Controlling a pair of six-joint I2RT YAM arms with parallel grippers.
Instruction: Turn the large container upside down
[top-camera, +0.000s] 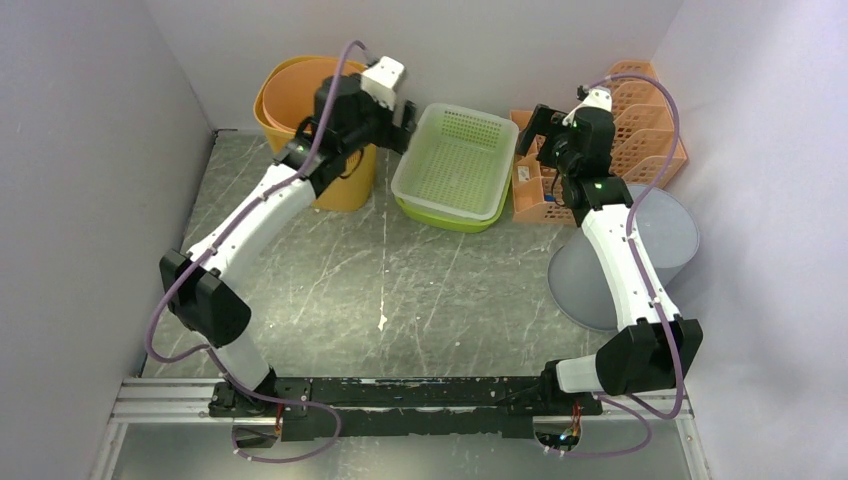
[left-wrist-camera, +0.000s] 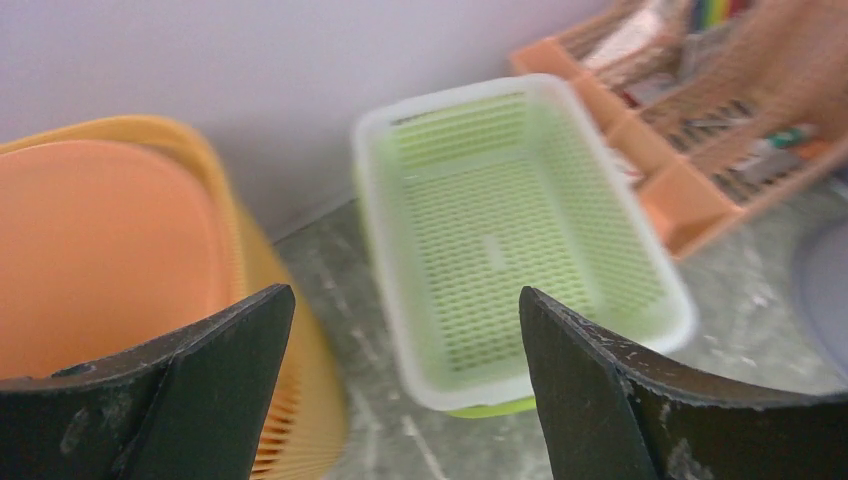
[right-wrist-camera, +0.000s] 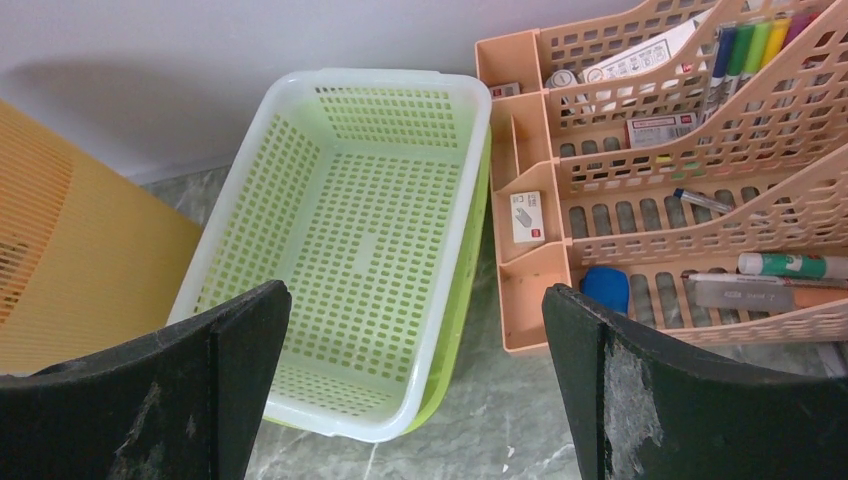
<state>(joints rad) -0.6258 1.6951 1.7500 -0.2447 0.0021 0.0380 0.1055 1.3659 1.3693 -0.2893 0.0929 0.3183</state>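
Against the back wall, between the orange bin (top-camera: 300, 100) and the desk organiser (top-camera: 640, 130), sits the large container (top-camera: 452, 150): a perforated basket, likely light, springy and slick. I'd pinch its long rims. My left gripper (left-wrist-camera: 405, 300) and right gripper (right-wrist-camera: 415, 288) hang spread wide, empty.

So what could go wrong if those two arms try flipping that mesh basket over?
The white mesh basket sits nested in a green basket, so a grab at the rim might lift only the white one. It also stands tight between the orange bin and the peach desk organizer; swinging it over could knock pens out or shove the bin.
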